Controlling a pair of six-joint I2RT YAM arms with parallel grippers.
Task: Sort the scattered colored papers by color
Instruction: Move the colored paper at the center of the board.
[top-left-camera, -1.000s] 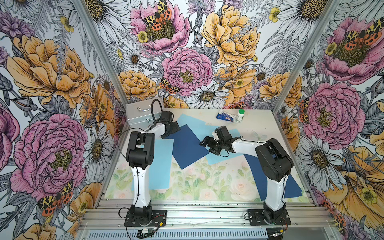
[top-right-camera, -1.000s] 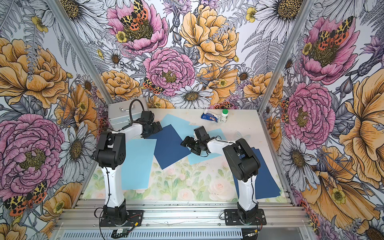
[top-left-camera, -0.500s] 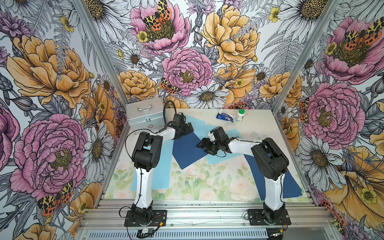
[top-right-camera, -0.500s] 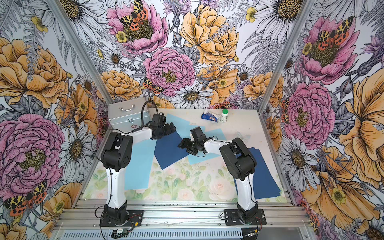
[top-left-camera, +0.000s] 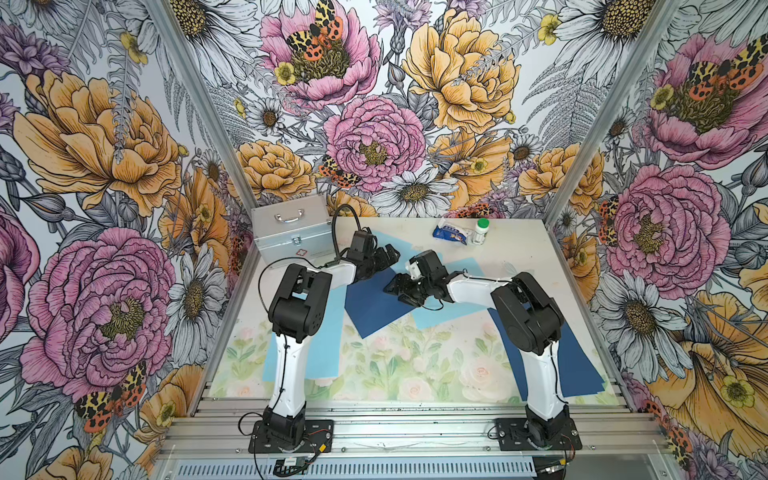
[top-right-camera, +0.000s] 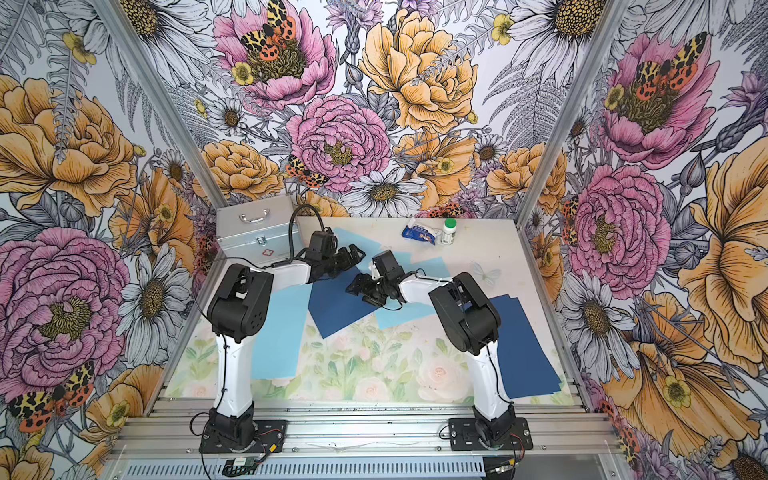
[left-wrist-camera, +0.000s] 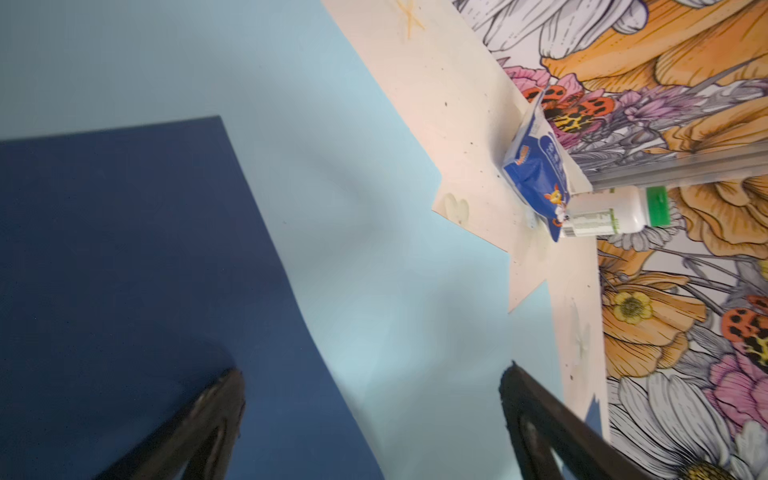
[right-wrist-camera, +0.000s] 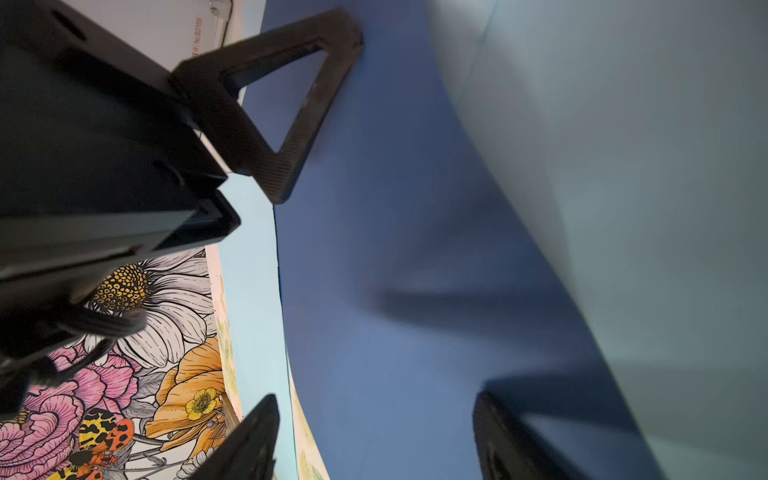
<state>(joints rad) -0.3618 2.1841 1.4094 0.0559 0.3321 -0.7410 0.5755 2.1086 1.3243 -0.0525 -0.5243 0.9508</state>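
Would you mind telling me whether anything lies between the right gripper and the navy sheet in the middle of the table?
Nothing visible does: the right gripper hangs open just above the bare navy sheet, with the left gripper off by its far edge.

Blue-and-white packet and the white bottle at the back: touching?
Touching. The left wrist view shows the packet with its corner lying against the bottle, no gap between them. In both top views they also sit pressed side by side.

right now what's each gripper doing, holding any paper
left gripper: open, holding nothing
right gripper: open over the navy sheet, nothing held
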